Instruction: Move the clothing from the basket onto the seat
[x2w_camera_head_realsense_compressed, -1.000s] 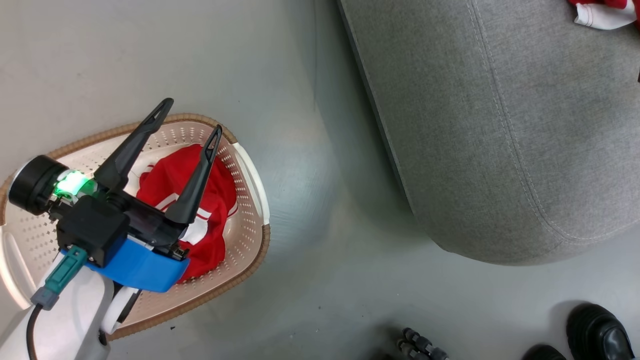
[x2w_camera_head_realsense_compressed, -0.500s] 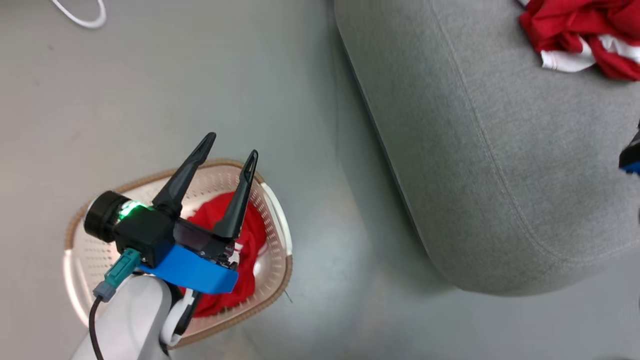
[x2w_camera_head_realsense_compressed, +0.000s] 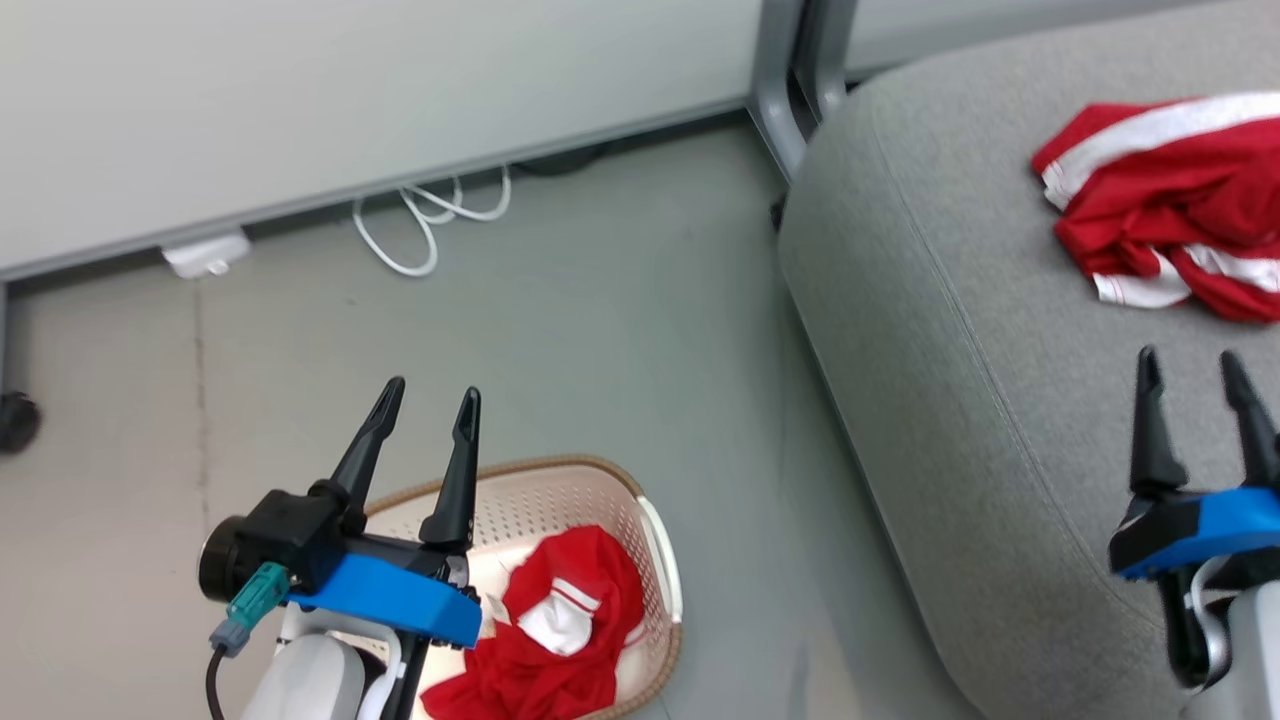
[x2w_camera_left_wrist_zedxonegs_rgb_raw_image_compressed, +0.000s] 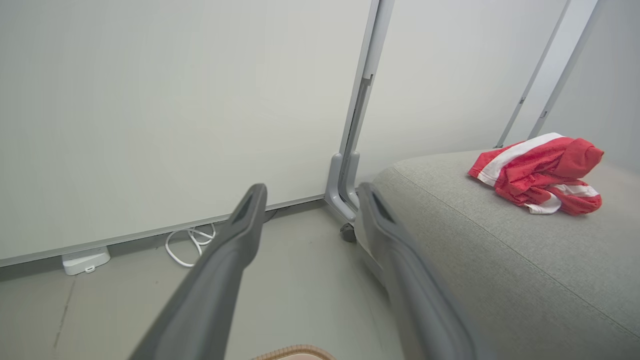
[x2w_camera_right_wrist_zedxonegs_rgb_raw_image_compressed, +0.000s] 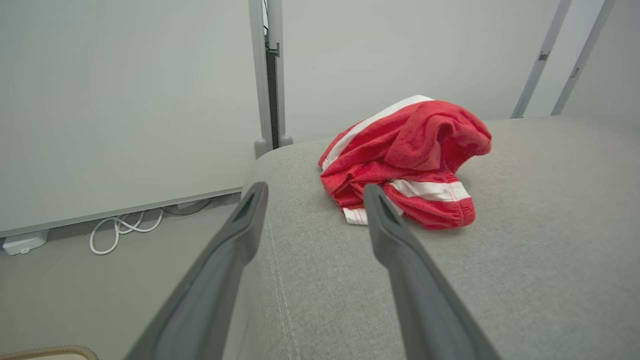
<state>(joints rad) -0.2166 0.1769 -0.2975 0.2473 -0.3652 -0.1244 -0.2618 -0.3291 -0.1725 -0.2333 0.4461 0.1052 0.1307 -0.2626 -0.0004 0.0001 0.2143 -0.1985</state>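
Note:
A crumpled red garment with white stripes (x2w_camera_head_realsense_compressed: 560, 630) lies in the cream perforated basket (x2w_camera_head_realsense_compressed: 600, 500) on the floor at the bottom of the head view. My left gripper (x2w_camera_head_realsense_compressed: 430, 400) hovers open and empty above the basket's far rim, fingers pointing away toward the wall. Another red-and-white garment (x2w_camera_head_realsense_compressed: 1160, 200) (x2w_camera_left_wrist_zedxonegs_rgb_raw_image_compressed: 540, 175) (x2w_camera_right_wrist_zedxonegs_rgb_raw_image_compressed: 410, 150) lies bunched on the grey seat (x2w_camera_head_realsense_compressed: 950, 350). My right gripper (x2w_camera_head_realsense_compressed: 1195, 365) stands open and empty over the seat, short of that garment; in the right wrist view the gripper (x2w_camera_right_wrist_zedxonegs_rgb_raw_image_compressed: 315, 192) frames the garment's near edge.
A pale wall panel with a grey metal post (x2w_camera_head_realsense_compressed: 780, 100) stands behind. A white coiled cable (x2w_camera_head_realsense_compressed: 430, 220) and a small white box (x2w_camera_head_realsense_compressed: 205, 255) lie on the floor by the wall. A dark caster (x2w_camera_head_realsense_compressed: 15, 420) is at the far left. Open grey floor separates basket and seat.
The head camera has tilted up, so the wall, the cable and more of the seat's garment now show. My left gripper has risen out of the basket, empty. My right gripper has come into view.

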